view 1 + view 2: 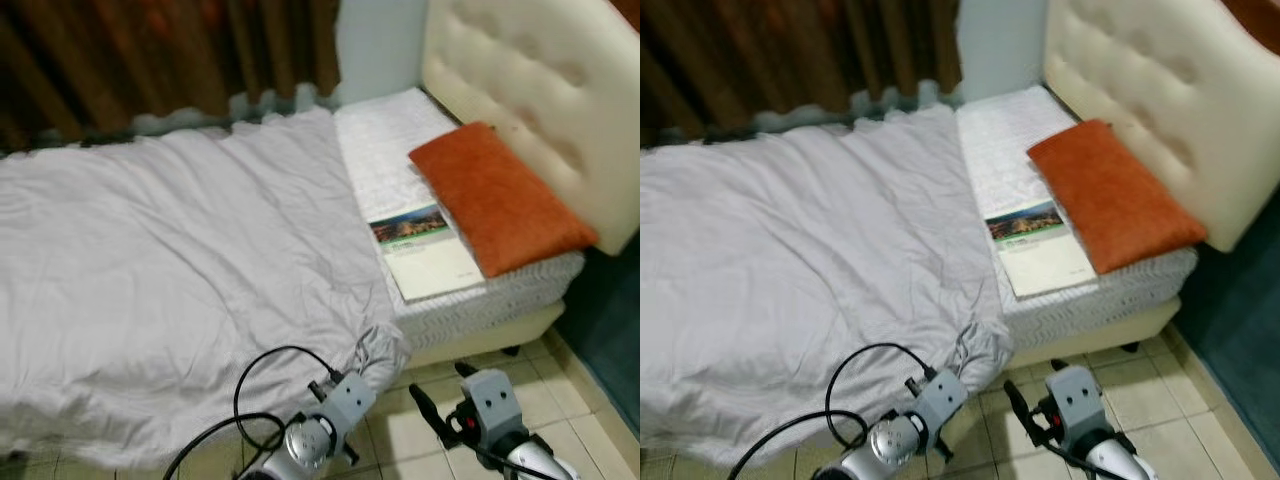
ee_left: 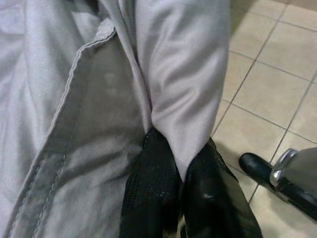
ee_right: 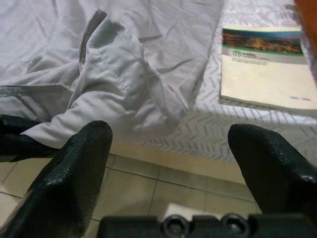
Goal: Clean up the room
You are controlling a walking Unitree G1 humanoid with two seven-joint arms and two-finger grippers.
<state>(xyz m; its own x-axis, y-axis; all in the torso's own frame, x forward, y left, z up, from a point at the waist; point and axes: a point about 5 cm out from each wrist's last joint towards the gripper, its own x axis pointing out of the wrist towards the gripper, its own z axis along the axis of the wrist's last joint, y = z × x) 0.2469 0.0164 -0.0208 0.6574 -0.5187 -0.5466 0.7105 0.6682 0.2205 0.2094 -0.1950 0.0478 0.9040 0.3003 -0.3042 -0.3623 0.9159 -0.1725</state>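
A grey duvet covers most of the bed, and its near corner hangs over the edge toward the tiles. My left gripper is shut on that corner, with the cloth pinched between its black fingers. Just to its right, low over the floor, my right gripper is open and holds nothing. It faces the side of the mattress. A magazine lies on the bare white mattress beside an orange pillow.
A cream padded headboard stands at the bed's right end and brown curtains hang behind the bed. Beige floor tiles run along the near side. A dark blue surface borders the floor at the far right.
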